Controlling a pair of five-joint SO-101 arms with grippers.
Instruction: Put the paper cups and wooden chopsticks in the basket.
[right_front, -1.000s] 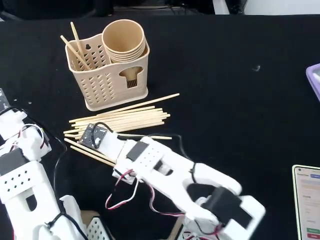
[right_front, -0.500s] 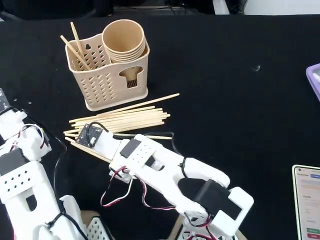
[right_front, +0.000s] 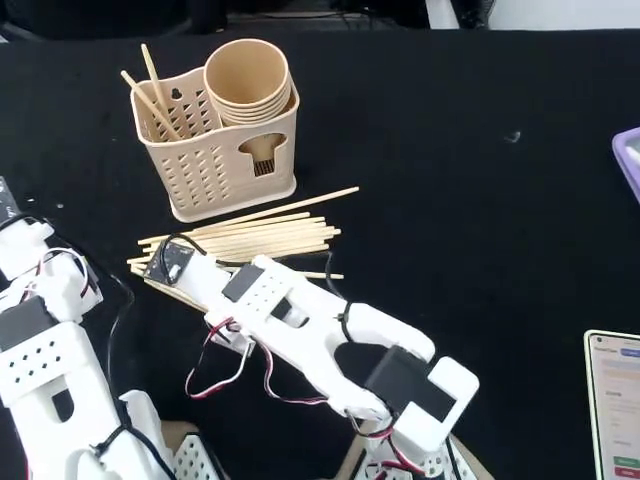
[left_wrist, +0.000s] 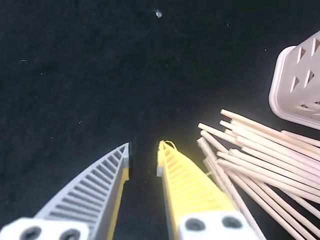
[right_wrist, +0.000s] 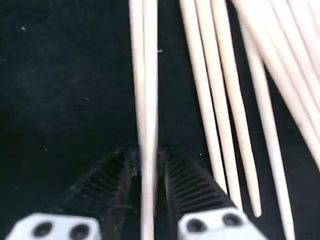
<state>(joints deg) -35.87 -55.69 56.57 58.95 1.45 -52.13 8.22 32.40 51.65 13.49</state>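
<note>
Tabletop (right_front: 480, 200) in black cloth carries the whole job; the right arm (right_front: 300, 320) lies long and low across its near half, stretched from its base at the front edge toward the near end of the loose sticks, its wrist tipped down close to the cloth, a pose that suits taking a thin thing lying flat; the left arm (right_front: 45, 350) stands folded at the near-left corner, well clear of the other's reach. The basket (right_front: 215, 165) stands upright at the far left, with the paper cups (right_front: 247, 75) nested as one stack in one compartment and two chopsticks (right_front: 152, 95) leaning in the other, so the cups' share looks done. The loose wooden chopsticks (right_front: 260, 232) lie fanned on the cloth just in front of the basket, roughly side by side. The right gripper (right_wrist: 146, 152) has its jaws drawn in tight on the outermost sticks (right_wrist: 144, 75), apparently two lying against each other, taken near one end and apart from the rest so the pile is not dragged along. The left gripper (left_wrist: 144, 147) hangs over bare cloth beside the stick tips, jaws parted by a narrow slit, holding nothing.
</note>
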